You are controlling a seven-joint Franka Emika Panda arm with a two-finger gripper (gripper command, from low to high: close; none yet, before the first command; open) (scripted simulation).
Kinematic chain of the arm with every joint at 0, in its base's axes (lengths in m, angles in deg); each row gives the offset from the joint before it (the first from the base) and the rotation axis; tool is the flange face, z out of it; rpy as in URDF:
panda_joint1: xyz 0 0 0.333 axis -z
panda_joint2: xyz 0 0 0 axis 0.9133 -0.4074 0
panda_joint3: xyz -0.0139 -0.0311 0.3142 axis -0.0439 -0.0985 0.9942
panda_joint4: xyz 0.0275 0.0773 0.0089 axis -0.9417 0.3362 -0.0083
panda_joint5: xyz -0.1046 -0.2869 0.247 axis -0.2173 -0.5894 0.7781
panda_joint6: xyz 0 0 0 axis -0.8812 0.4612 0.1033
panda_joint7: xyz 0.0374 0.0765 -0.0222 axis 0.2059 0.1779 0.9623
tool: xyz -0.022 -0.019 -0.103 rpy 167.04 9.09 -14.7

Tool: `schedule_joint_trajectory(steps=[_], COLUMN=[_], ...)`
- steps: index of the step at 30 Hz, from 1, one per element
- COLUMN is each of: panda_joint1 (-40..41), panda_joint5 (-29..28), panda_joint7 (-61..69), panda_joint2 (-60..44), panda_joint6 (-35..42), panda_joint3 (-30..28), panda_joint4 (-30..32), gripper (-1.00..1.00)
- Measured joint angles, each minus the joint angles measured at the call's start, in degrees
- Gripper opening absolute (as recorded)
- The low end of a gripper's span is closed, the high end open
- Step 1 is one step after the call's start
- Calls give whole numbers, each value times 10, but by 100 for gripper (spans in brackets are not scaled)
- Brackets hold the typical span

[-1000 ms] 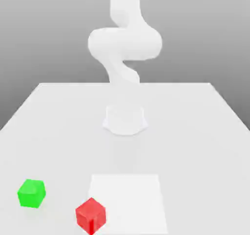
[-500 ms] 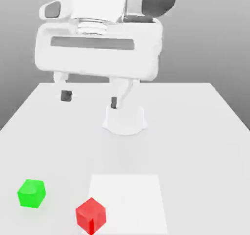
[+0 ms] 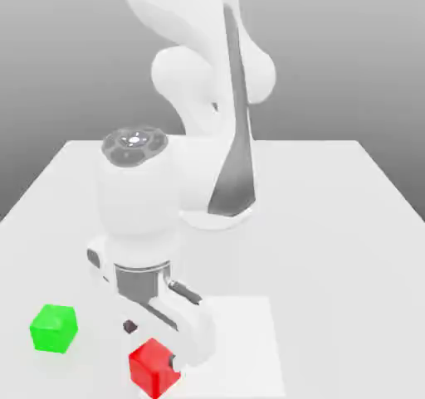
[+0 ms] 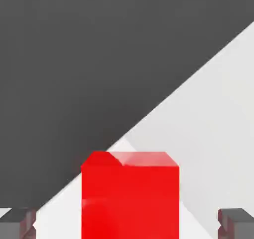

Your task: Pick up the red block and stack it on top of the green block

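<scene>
The red block (image 3: 152,367) rests on the table near the front edge, with a corner toward the exterior camera. My gripper (image 3: 152,344) has come down over it and is open: one dark fingertip (image 3: 129,327) shows on the block's far left side, the other (image 3: 174,360) sits by its right face. In the hand view the red block (image 4: 130,196) stands midway between the two fingertips (image 4: 17,223), with a gap on each side. The green block (image 3: 54,328) sits alone on the table toward the exterior view's left of the red one, untouched.
A white square patch (image 3: 236,339) lies flat on the table (image 3: 332,223) just to the exterior view's right of the red block. The arm's base (image 3: 214,211) stands at the table's middle rear. The table's front edge is close in front of the blocks.
The hand has dropped from high above the table's rear down to the front, and now straddles the red block. Both blocks stay where they were.
</scene>
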Motion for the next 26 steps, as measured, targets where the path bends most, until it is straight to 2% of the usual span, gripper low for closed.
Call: schedule_joint_trajectory(steps=[7,12,18,23,24,26], panda_joint1=[0,10,111,130,130,130], panda_joint5=[-1,11,37,69,73,73], panda_joint7=[-1,6,-22,-7,-4,-4], panda_joint2=[-3,85,157,81,71,71], panda_joint6=[-3,71,114,38,28,28], panda_joint3=[0,5,-91,-92,-92,-92], panda_joint4=[0,14,44,44,44,44], gripper=[-100,-100,-100,-100,100,100])
